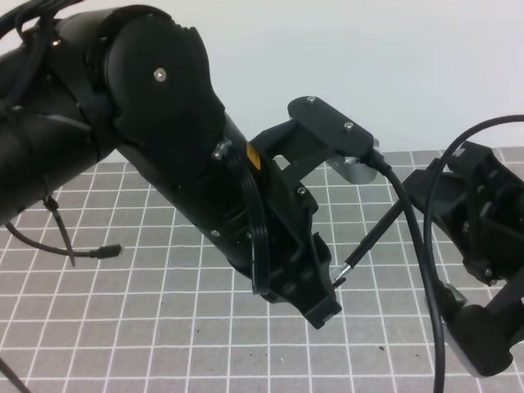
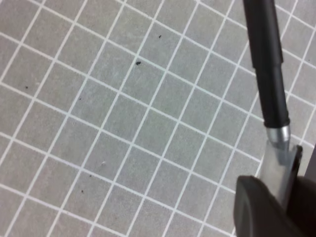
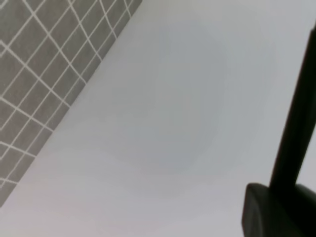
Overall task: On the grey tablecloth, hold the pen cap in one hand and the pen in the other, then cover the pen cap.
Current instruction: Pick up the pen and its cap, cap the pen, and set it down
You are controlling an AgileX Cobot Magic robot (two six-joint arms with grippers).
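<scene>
In the exterior high view my left gripper hangs low over the grey tablecloth at the centre. My right gripper is shut on the upper end of the pen, which slants down-left with its silvery tip at the left gripper. In the left wrist view the pen ends in a silver collar that meets a grey piece, seemingly the pen cap, clamped by my left fingers. In the right wrist view the pen rises from a dark finger.
A thick black cable hangs down past the right arm. A thin cable with a plug hangs from the left arm above the cloth at the left. The cloth's far edge meets a white wall.
</scene>
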